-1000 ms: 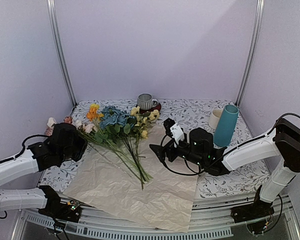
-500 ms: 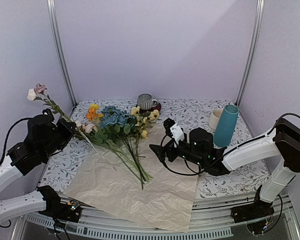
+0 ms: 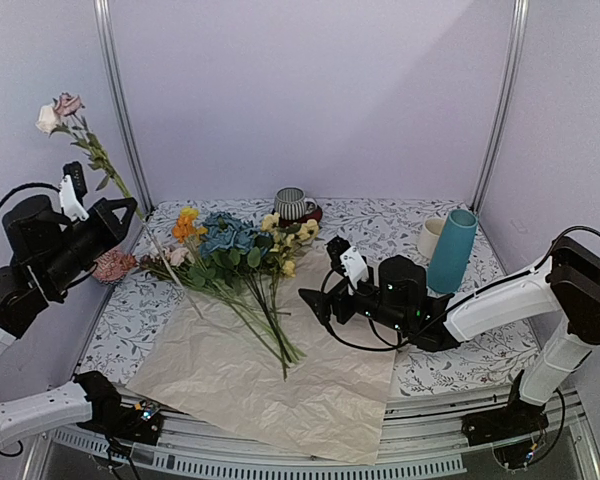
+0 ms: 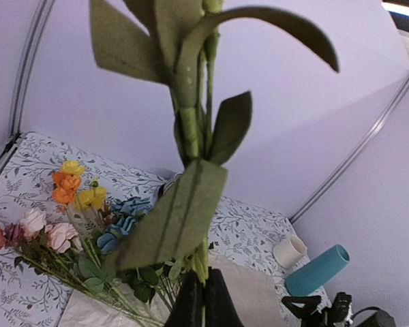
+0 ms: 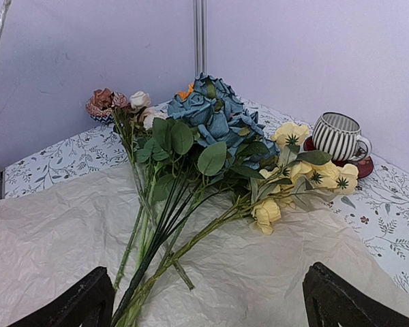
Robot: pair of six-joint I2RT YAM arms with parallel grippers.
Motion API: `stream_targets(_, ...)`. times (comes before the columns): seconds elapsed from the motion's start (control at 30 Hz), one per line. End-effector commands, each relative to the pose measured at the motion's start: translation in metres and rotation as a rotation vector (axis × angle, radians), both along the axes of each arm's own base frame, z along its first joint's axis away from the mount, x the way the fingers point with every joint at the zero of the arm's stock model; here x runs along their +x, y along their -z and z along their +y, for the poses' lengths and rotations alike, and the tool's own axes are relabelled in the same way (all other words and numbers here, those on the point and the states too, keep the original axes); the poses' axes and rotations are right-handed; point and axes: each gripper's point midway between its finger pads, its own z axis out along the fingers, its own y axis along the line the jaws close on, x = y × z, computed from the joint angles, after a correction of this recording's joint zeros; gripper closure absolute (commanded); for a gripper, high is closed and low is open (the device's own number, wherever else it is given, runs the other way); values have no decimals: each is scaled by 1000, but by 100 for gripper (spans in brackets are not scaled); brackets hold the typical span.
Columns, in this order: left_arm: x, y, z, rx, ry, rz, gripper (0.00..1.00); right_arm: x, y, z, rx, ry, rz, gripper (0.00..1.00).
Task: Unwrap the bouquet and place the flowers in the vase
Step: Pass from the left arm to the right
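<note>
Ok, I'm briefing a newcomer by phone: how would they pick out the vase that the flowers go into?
Look to the right rear corner of the floral-patterned table. Two vessels stand there side by side, a short cream mug and the vase. The vase is the tall plain teal cylinder, clearly taller than the mug.

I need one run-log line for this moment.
left tool: shut on one flower stem, raised | right tool: open above paper | remaining flowers: on paper | vase: upright, no flowers

Left arm is reared high, left gripper (image 3: 118, 208) about level, jaws pinched shut on a stem (image 3: 94, 153) rising above it. Right arm is stretched low, right gripper (image 3: 318, 272) level, jaws spread wide.
</note>
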Motion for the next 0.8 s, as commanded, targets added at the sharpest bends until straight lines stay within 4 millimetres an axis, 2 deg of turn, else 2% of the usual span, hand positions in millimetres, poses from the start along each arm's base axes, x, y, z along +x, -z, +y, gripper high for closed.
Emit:
stream_targets(0.0, -3, -6, -39, 99, 219, -18, 100, -5, -21, 0, 36, -15, -25, 1)
stream_targets(0.27, -3, 17, -111, 79, 566, -33, 100, -16, -43, 11, 75, -101, 5, 1)
stream_targets(0.43, -14, 31, -151, 107, 738, -55, 100, -24, -55, 23, 70, -161, 115, 4)
stream_targets(0.6, -25, 45, -179, 160, 827, -96, 100, -50, -79, 32, 128, -307, 176, 8)
stream_targets(0.77, -27, 53, -190, 158, 851, -127, 100, -74, -104, 42, 191, -451, 217, 15)
